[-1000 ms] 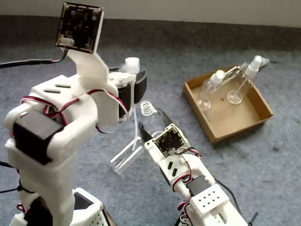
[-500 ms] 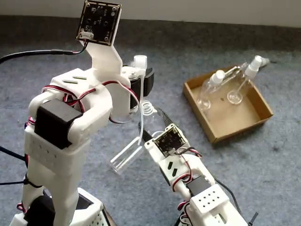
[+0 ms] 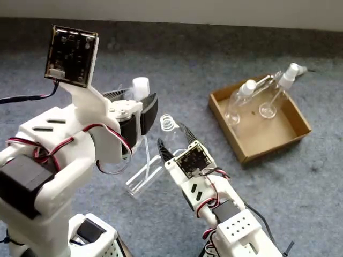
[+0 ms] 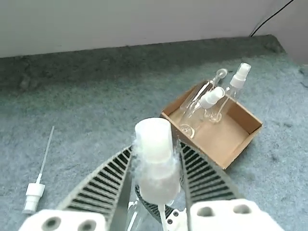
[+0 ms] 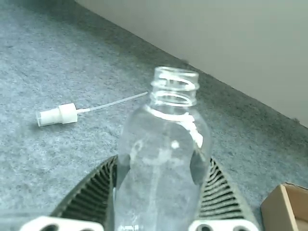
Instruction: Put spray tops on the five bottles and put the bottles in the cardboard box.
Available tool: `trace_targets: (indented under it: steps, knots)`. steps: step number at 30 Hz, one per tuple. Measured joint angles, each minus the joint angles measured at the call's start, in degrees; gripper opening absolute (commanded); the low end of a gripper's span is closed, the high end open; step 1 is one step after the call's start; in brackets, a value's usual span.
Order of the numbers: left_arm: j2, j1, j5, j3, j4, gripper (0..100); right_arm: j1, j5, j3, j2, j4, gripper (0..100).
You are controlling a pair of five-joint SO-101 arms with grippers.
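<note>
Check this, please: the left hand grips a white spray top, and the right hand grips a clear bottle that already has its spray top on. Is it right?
Not quite. The clear bottle in the right hand has no spray top on it: its threaded neck is open, as the right wrist view shows. The left hand does grip a white spray top.

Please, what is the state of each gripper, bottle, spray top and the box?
Left gripper: shut on the held spray top.
Held spray top: on no bottle, tube hanging down.
Right gripper: shut on the held bottle.
Held bottle: neck open, no top.
Bottle on carpet: lying on its side.
Loose spray top: lying on the carpet.
Capped bottles: tops on, in the box.
Box: open.
</note>
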Motion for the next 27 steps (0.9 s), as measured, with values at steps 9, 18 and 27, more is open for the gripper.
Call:
trace_targets:
  steps: [9, 18, 27]
  knots:
    - [-9.4, 0.3, 0.0, 22.7, -10.3, 0, 0.0, 0.0, 0.0, 0.0, 0.0, 7.0]
    - [-24.2, 0.2, -6.8, 46.9, -39.1, 0, 0.0, 0.0, 0.0, 0.0, 0.0, 7.0]
    - [-27.0, -11.9, -4.0, 51.2, -57.5, 0, 0.0, 0.0, 0.0, 0.0, 0.0, 7.0]
